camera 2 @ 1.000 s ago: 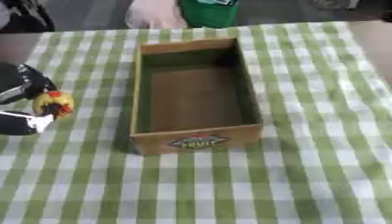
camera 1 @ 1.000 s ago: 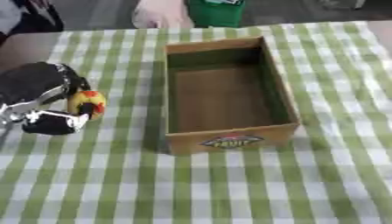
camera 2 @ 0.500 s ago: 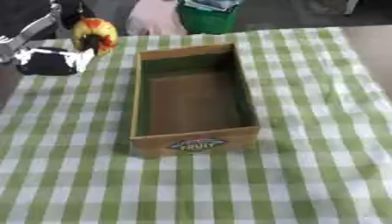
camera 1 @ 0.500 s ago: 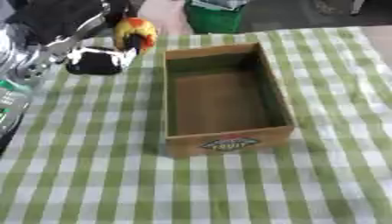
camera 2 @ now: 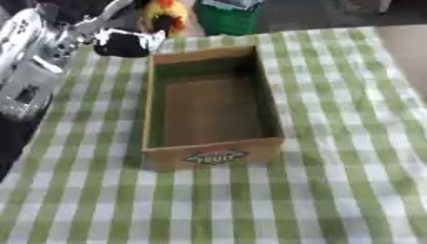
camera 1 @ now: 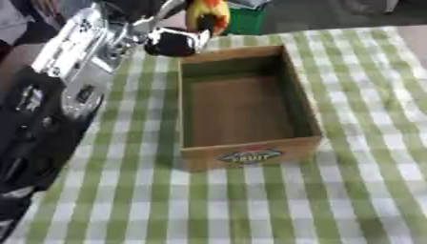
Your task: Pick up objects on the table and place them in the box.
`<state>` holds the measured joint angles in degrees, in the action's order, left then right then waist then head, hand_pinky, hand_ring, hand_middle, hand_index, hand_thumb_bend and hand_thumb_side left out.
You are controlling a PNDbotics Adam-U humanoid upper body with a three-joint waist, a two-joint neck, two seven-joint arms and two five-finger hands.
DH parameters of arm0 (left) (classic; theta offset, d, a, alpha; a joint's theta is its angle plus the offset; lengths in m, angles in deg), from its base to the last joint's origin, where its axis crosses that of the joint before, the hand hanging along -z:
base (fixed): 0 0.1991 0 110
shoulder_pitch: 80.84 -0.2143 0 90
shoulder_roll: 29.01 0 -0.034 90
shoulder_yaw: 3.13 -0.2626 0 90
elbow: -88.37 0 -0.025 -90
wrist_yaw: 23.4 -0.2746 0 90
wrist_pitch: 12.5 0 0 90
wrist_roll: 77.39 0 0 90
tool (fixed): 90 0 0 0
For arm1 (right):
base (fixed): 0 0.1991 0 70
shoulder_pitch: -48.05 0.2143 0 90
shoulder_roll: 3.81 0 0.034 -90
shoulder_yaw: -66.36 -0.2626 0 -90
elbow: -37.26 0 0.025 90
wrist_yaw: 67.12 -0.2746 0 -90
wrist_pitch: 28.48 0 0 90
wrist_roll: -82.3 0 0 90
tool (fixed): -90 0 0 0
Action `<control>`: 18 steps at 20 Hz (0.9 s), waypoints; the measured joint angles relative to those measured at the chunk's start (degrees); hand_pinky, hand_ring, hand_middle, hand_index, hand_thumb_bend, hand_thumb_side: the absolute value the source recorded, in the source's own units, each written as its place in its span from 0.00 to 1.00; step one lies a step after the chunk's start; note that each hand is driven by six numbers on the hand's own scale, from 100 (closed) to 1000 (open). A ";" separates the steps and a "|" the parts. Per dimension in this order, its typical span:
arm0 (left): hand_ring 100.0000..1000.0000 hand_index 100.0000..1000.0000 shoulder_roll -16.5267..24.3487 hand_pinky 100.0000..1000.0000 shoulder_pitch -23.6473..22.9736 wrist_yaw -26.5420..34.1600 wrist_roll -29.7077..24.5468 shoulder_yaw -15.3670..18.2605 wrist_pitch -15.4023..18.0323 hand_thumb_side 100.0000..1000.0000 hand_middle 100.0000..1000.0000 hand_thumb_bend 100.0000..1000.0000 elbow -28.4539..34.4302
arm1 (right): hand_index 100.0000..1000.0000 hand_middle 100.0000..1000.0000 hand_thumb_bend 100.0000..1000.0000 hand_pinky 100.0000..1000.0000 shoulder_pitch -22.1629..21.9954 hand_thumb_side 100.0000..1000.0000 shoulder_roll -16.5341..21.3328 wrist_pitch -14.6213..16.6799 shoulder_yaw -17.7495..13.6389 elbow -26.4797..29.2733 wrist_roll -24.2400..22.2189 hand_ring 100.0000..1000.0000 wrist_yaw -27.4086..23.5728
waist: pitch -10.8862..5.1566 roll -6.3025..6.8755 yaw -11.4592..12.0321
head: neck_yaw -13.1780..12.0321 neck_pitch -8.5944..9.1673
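Now left hand [camera 1: 146, 21] fingers [camera 1: 171, 8] curled round yellow-red toy [camera 1: 206, 13] (blurred), above box [camera 1: 250, 155] far-left corner

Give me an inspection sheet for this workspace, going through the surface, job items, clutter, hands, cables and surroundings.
Surface: green-and-white checked tablecloth, flat.
Job's things: open cardboard box with a fruit label on its near wall, nothing seen inside; a yellow and red object held up beyond the box's far left corner.
Clutter: nothing seen.
Hands: left hand raised at upper left, fingers round the object; right hand not in view.
Cables: nothing seen.
Surroundings: green container beyond the table's far edge.
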<state>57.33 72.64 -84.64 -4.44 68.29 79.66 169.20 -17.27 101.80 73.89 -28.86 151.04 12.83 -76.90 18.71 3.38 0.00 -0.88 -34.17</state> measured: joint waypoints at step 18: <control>0.49 0.73 -9.59 0.33 -0.40 -6.96 2.91 -0.59 11.81 0.34 0.44 0.00 -20.30 | 0.76 0.60 0.00 0.59 0.24 0.56 -0.02 -0.40 0.35 0.00 -0.52 0.62 -0.48 | 0.02 0.02 -0.06 | 1.09 0.94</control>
<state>47.74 72.24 -91.60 -1.53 67.70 91.47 148.90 -17.03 101.78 73.49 -28.51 151.04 12.31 -77.38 18.73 3.40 -0.06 0.21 -33.23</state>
